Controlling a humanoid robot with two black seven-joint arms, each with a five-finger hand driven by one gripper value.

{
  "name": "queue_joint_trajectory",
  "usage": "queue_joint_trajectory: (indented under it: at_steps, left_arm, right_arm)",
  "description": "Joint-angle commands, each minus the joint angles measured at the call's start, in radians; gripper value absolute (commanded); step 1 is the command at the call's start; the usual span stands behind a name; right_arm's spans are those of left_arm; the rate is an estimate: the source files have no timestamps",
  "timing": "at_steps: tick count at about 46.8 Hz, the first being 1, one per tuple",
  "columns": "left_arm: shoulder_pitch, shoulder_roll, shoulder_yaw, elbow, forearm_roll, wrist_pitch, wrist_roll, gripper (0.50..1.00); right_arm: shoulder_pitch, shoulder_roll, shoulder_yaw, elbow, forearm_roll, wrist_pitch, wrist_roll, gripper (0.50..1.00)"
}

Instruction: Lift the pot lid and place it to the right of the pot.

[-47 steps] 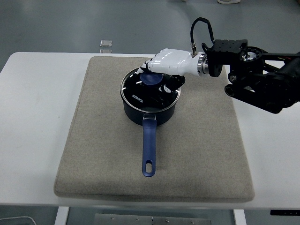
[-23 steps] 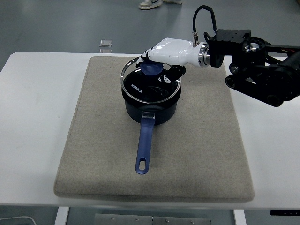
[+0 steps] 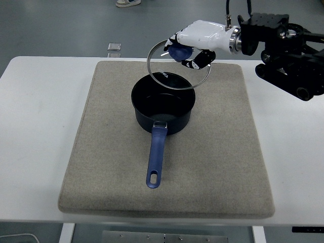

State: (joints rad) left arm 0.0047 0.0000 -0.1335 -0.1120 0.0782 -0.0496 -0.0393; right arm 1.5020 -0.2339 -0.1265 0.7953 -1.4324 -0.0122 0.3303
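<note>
- Glass pot lid (image 3: 178,66) up in the air, tilted, hanging just under the right hand (image 3: 200,35), clear of the pot.
- Blue knob (image 3: 179,52) on the lid, pinched tight by the white fingers (image 3: 178,38).
- Tiny white writing near the lid's rim, too small to read.
- Dark blue pot (image 3: 163,109) open, below and to the left of the hand, with its long blue handle (image 3: 156,159) pointing at the near table edge.
- Grey mat (image 3: 101,152) under the pot, with bare mat straight below the hand, right of the pot.
- White table (image 3: 35,126) around the mat.
- Small silver thing (image 3: 114,46) on the floor, far left of the hand.
</note>
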Motion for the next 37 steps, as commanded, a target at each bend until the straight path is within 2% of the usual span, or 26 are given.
queue_joint_trajectory:
  at_steps: [1,26,37]
  left_arm:
    - [0.000,0.000,0.000,0.000,0.000,-0.001,-0.001,1.000]
    - [0.000,0.000,0.000,0.000,0.000,0.001,-0.001,1.000]
    - [0.000,0.000,0.000,0.000,0.000,-0.001,-0.001,1.000]
  right_arm:
    - [0.001,-0.004,-0.004,-0.033,0.029,0.000,0.001,0.500]
    - [-0.009,-0.008,-0.013,-0.146,0.044,0.001,0.006,0.500]
    - [-0.028,-0.008,-0.018,-0.234,0.181,0.024,0.001,0.500]
